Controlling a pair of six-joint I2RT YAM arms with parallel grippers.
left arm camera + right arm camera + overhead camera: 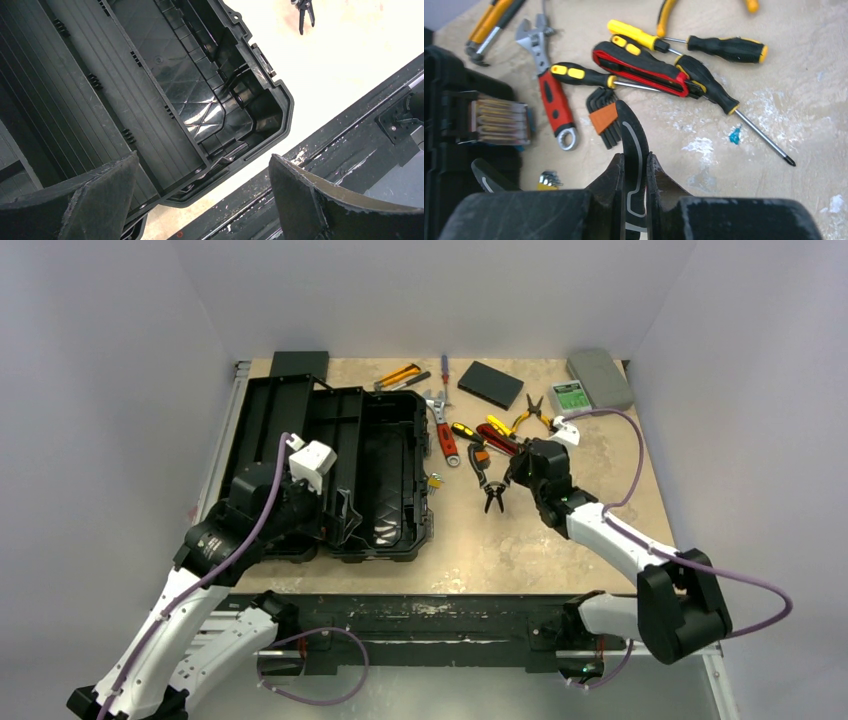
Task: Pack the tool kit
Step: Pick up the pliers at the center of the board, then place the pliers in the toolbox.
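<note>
The toolbox [385, 475] is lying open at nine o'clock on the table [480, 550], its tub facing up to take tools. At its three o'clock, the right end effector [635, 160] is pinching one black handle of the pliers [490, 485], probably to carry them over. The left end effector [202, 165] is hovering spread wide over the tub's near corner, holding nothing. Screwdrivers [644, 37] and a wrench [551, 95] are lying at one o'clock.

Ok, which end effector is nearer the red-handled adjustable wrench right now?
Right. The right end effector, shut on the black pliers, sits just right of the wrench. The left end effector is open over the toolbox, farther off.
</note>
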